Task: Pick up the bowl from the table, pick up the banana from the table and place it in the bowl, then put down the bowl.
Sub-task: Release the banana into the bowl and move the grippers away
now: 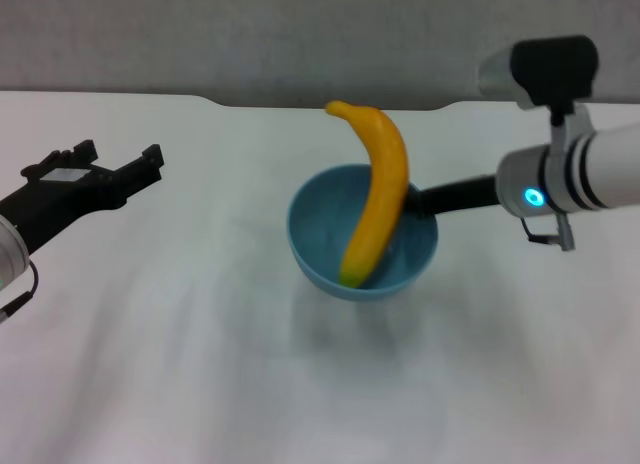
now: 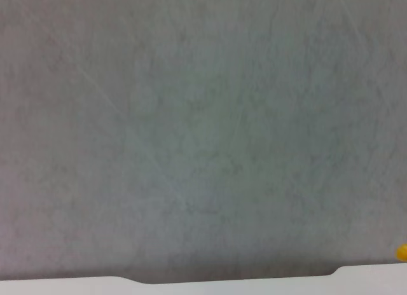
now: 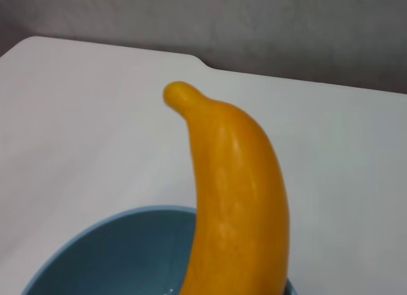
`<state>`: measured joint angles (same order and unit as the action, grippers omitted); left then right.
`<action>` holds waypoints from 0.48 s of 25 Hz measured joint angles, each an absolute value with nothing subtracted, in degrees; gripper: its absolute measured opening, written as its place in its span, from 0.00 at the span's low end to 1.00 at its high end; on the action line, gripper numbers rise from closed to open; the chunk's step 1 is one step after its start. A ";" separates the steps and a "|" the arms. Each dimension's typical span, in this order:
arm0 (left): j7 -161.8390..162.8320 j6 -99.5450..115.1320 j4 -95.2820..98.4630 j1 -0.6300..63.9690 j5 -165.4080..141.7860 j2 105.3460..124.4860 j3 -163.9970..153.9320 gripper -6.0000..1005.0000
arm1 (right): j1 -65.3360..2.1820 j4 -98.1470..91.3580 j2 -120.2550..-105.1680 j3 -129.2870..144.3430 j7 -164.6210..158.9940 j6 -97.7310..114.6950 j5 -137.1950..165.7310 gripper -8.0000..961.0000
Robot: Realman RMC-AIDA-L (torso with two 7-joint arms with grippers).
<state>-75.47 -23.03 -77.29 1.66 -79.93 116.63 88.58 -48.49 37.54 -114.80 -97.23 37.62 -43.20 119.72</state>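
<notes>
The light-blue bowl [image 1: 330, 249] is at the middle of the white table [image 1: 150, 364], with a faint shadow under it. My right gripper [image 1: 418, 202] is shut on the bowl's right rim. The yellow banana [image 1: 378, 189] stands in the bowl, its lower end inside and its stem end leaning out over the far rim. The right wrist view shows the banana [image 3: 238, 199] rising out of the bowl [image 3: 114, 257]. My left gripper [image 1: 125, 156] is open and empty, well to the left of the bowl. A speck of the banana [image 2: 402, 251] shows in the left wrist view.
The table's far edge has a shallow notch [image 1: 330, 106] behind the bowl, with a grey wall [image 2: 203, 117] beyond. Bare tabletop lies in front of and to both sides of the bowl.
</notes>
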 joint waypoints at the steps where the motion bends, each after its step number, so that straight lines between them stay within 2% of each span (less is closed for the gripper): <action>1: -75.51 -22.89 -77.25 1.66 -80.01 116.63 88.55 0.91 | -49.87 35.54 -114.82 -98.09 38.60 -43.07 119.40 0.05; 12: -75.58 -22.67 -77.02 1.60 -80.42 116.81 87.93 0.91 | -54.41 24.19 -115.15 -99.47 41.60 -42.99 115.93 0.05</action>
<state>-75.58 -22.67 -77.02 1.60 -80.42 116.81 87.93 -54.41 24.19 -115.15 -99.47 41.60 -42.99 115.93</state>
